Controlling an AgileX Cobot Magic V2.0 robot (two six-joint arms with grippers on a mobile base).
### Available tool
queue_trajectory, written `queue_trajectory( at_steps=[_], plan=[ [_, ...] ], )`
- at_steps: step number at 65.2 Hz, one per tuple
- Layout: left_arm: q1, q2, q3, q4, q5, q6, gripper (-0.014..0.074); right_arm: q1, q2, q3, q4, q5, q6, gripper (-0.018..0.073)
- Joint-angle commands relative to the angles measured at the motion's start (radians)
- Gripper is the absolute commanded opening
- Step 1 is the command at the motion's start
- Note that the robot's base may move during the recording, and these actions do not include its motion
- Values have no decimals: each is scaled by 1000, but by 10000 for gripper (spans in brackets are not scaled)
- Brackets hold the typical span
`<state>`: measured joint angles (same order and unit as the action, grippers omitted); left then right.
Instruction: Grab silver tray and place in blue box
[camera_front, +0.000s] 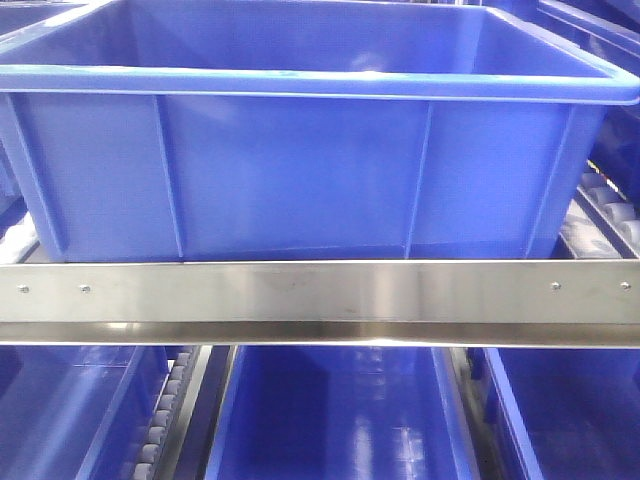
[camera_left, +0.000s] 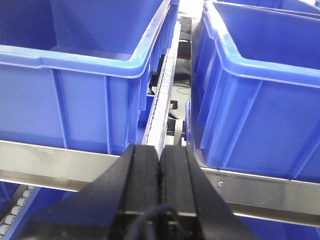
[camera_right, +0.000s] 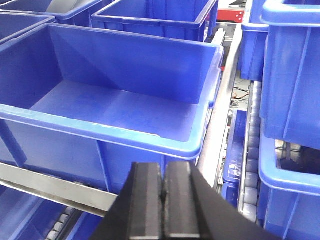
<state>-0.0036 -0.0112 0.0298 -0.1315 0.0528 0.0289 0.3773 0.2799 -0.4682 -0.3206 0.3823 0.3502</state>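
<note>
The silver tray is out of view in all three views. A large blue box (camera_front: 300, 150) fills the front view, resting on a steel shelf rail (camera_front: 320, 300); its inside shows empty in the right wrist view (camera_right: 115, 100). My left gripper (camera_left: 159, 150) is shut with nothing in it, held in front of the gap between two blue crates. Below and in front of the empty box's near right corner, my right gripper (camera_right: 163, 167) is shut too, holding nothing.
More blue crates stand on the rack: one to the left (camera_left: 75, 65) and one to the right (camera_left: 260, 80) of the left gripper, and others at the right (camera_right: 290, 75) and on the lower shelf (camera_front: 340, 410). Roller tracks (camera_right: 252, 145) run between them.
</note>
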Motion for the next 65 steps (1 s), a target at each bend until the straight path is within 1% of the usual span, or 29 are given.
queue_trajectory(
  at_steps=[1, 4, 6, 11, 13, 18, 23, 33, 38, 44, 46, 65],
  plan=[
    [4, -19, -3, -10, -90, 2, -97, -66, 10, -16, 1, -90, -16, 54],
    [4, -19, -3, -10, -90, 2, -97, -129, 10, -6, 52, -92, -48, 54],
    [4, -19, -3, -10, -90, 2, -97, -167, 10, 6, 100, -95, -90, 54],
    [4, -19, -3, -10, -90, 2, -97, -277, 0, 54, 205, -147, -206, 54],
    [4, -19, -3, -10, -90, 2, -97, -309, -13, 77, 230, -172, -231, 54],
    [4, -19, -3, -10, -90, 2, -97, -388, -64, 158, 263, -251, -251, 54],
    [4, -19, -3, -10, -90, 2, -97, -433, -129, 246, 278, -304, -251, 54],
    [4, -19, -3, -10, -90, 2, -97, -484, -269, 383, 290, -326, -251, 54],
    [4, -19, -3, -10, -90, 2, -97, -485, -314, 440, 290, -334, -251, 54],
    [4, -19, -3, -10, -90, 2, -97, -485, -310, 506, 290, -399, -248, 54],
    [4, -19, -3, -10, -90, 2, -97, -485, -310, 502, 291, -375, -245, 54],
    [4, -17, -3, -10, -90, 2, -97, -485, -310, 501, 291, -388, -245, 54]
  ],
)
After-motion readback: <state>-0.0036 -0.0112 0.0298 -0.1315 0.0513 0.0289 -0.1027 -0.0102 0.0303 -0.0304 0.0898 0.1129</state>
